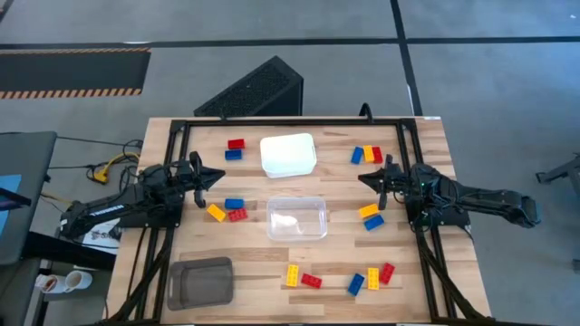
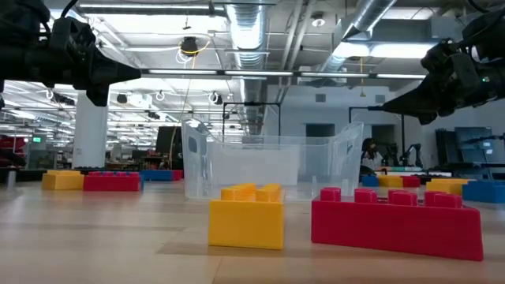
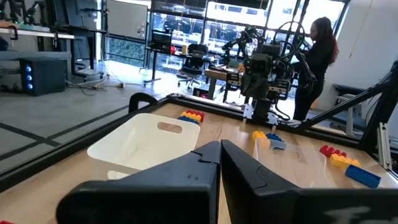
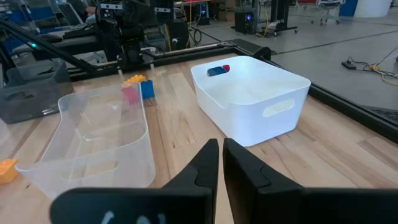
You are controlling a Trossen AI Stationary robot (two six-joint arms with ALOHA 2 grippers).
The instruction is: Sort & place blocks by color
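Small red, blue and yellow blocks lie in loose groups on the wooden table: a red and blue pair (image 1: 235, 148) at the far left, a trio (image 1: 367, 155) at the far right, another trio (image 1: 228, 210) left of centre, a yellow and blue pair (image 1: 371, 216) right of centre, and several (image 1: 344, 278) along the near edge. My left gripper (image 1: 220, 175) hovers shut over the table's left side, pointing level toward the middle (image 3: 220, 144). My right gripper (image 1: 362, 178) hovers shut over the right side, facing it (image 4: 221, 142). Neither touches anything.
A white tray (image 1: 288, 154) stands at the far middle, a clear tray (image 1: 297, 218) at the centre and a grey tray (image 1: 200, 282) at the near left. A black frame (image 1: 272, 120) runs along the table's edges. A person (image 3: 318, 56) stands beyond the table.
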